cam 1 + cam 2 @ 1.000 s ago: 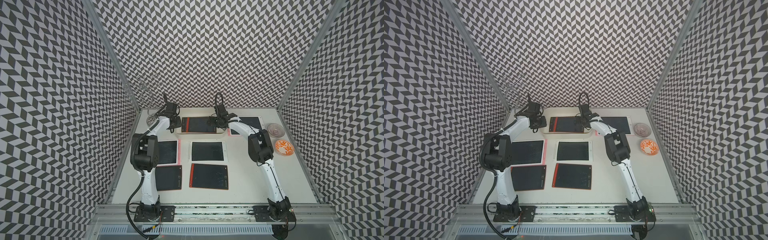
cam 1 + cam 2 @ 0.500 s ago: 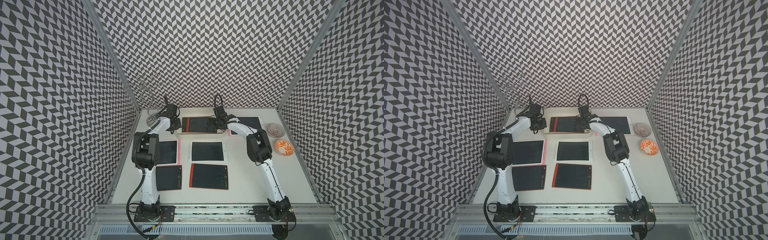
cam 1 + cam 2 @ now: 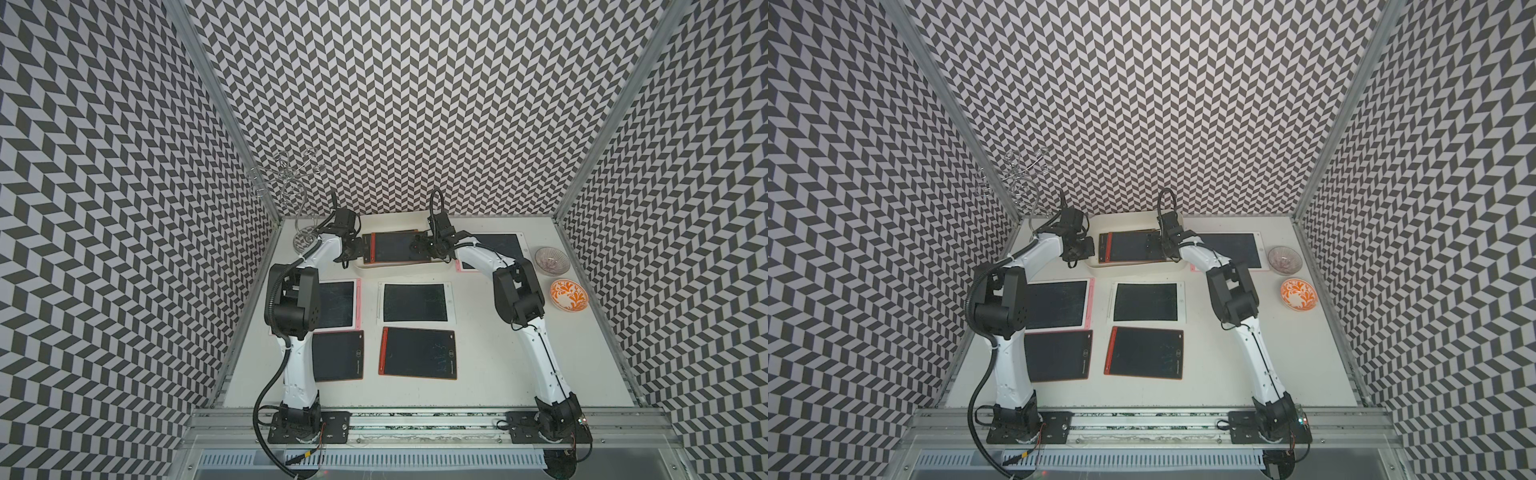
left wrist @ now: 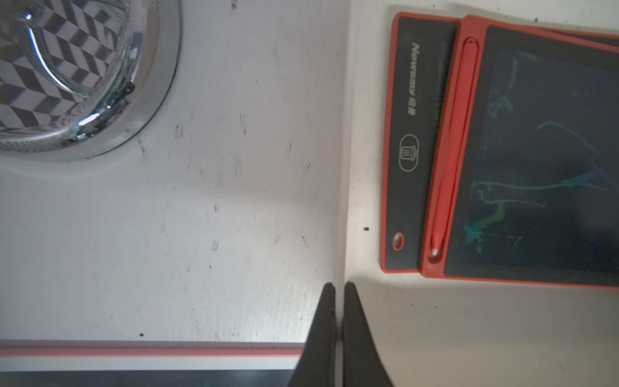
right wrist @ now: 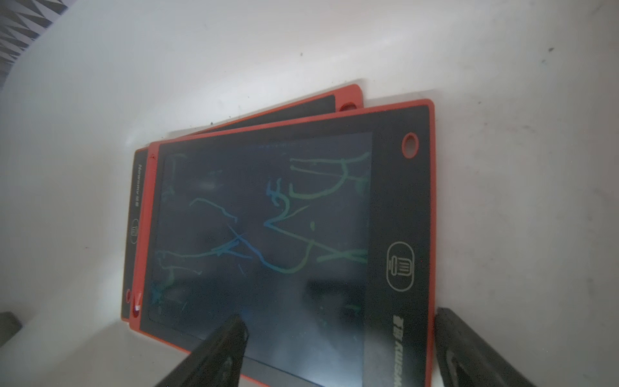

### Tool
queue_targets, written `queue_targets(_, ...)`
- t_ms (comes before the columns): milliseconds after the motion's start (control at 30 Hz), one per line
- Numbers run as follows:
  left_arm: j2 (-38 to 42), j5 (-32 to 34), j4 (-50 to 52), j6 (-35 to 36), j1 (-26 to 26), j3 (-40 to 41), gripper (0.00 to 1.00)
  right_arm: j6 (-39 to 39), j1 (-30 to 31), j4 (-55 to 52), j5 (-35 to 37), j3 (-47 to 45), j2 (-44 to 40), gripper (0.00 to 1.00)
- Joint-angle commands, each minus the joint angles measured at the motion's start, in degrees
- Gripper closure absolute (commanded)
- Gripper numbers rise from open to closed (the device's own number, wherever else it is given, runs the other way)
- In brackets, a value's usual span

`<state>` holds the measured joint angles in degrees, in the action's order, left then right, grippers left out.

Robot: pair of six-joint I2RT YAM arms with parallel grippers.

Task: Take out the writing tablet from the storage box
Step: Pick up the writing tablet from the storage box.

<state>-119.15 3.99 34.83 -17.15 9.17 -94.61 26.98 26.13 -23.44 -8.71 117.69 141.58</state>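
Two writing tablets (image 5: 268, 217) in storage box (image 3: 399, 272); I see left fingers (image 4: 321, 328) clamping its wall, right fingers (image 5: 221, 348) spread astride them.

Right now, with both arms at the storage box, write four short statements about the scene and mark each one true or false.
1. A red-framed writing tablet lies on a second red tablet inside the storage box. True.
2. The right gripper has its jaws shut on the writing tablet. False: the jaws stand open, one over the screen and one past its end edge.
3. The left gripper has its jaws shut on the storage box's rim. True.
4. The orange patterned bowl sits in the storage box. False: it stands on the table, beside a clear bowl.
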Motion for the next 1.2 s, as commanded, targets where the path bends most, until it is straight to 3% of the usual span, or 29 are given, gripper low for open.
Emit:
queue_targets(0,-0.7,-0.8,0.2,1.3,0.0,0.2,1.0,-0.1,0.3,4.5,-6.4,-1.6,-0.3,0.14)
queue_targets(467,-0.9,-2.1,-0.1,3.6,0.9,0.0,1.0,-0.1,0.4,12.0,-18.2,-2.6,-0.1,0.17)
queue_targets(1167,-1.1,-2.4,0.2,4.4,1.4,-0.1,1.0,1.7,0.7,13.8,-26.6,-3.2,-4.4,0.22)
